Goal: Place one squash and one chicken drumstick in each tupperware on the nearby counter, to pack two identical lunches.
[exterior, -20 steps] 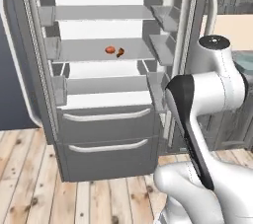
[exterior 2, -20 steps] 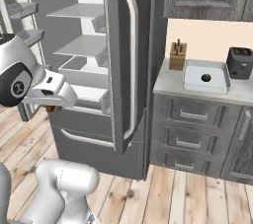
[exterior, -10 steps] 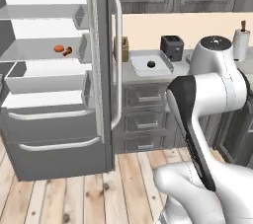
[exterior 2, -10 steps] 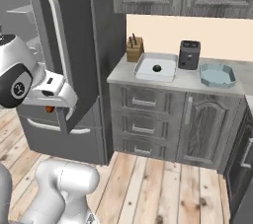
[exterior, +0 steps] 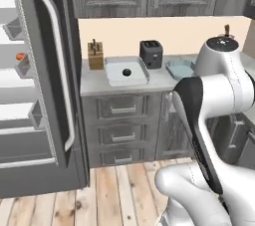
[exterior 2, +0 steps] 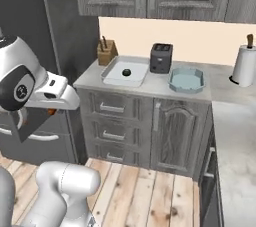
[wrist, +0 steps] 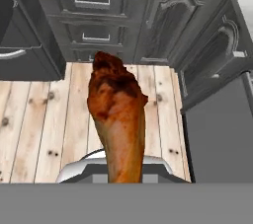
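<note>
My gripper (wrist: 120,174) is shut on a glossy orange-brown chicken drumstick (wrist: 115,112), thick end pointing away, above the wooden floor in front of the cabinets. A speck of the drumstick (exterior 2: 50,112) shows under my hand on the left. On the counter (exterior: 94,83) (exterior 2: 150,89) a white tupperware (exterior: 113,75) (exterior 2: 113,75) holds a dark green squash (exterior: 126,72) (exterior 2: 126,72). Right of the toaster lies the pale blue-green tupperware (exterior: 179,67) (exterior 2: 186,80) with nothing in it. An orange-red squash (exterior: 20,56) peeks from a fridge shelf.
A black toaster (exterior: 151,53) (exterior 2: 161,57) stands between the two containers, with a knife block (exterior: 95,55) (exterior 2: 106,52) to the left. The open fridge door (exterior: 50,70) stands left of the counter. A paper towel roll (exterior 2: 244,66) is at the right corner.
The base has swung right, so the views went from the open fridge to the counter. The drumstick stays in my shut gripper.
</note>
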Controlling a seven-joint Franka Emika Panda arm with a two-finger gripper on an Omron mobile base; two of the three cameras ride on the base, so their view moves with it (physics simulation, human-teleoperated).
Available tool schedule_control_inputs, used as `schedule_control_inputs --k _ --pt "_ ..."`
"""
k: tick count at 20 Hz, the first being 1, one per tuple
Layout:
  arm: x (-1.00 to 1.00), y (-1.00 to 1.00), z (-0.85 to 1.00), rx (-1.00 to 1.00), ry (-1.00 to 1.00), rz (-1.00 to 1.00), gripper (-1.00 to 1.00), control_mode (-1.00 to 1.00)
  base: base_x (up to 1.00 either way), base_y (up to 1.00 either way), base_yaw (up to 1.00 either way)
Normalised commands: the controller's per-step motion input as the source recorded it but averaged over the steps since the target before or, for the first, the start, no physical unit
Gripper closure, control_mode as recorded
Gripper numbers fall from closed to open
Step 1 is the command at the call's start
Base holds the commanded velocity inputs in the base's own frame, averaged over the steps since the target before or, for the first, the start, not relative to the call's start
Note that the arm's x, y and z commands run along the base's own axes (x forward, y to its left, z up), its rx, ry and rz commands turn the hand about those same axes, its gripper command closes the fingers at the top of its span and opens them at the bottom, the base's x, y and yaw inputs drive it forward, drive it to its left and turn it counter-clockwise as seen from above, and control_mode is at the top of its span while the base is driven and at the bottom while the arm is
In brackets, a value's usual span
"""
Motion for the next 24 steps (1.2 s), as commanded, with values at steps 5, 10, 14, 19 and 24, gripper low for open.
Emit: schedule_control_inputs --k 5,10,14,19,24 --pt "0.0 0.0 0.0 0.0 0.0 0.0 1.0 1.0 1.0 -0.04 0.0" --pt "0.0 0.0 0.0 0.0 0.0 0.0 1.0 1.0 1.0 -0.11 0.0" --pt "0.0 0.0 0.0 0.0 0.0 0.0 1.0 1.0 1.0 -0.07 0.0" --pt "0.0 0.0 0.0 0.0 0.0 0.0 1.0 1.0 0.81 0.0 0.0" --pt "0.28 0.0 -0.91 0.0 0.08 0.0 1.0 -1.0 0.0 0.0 0.0"
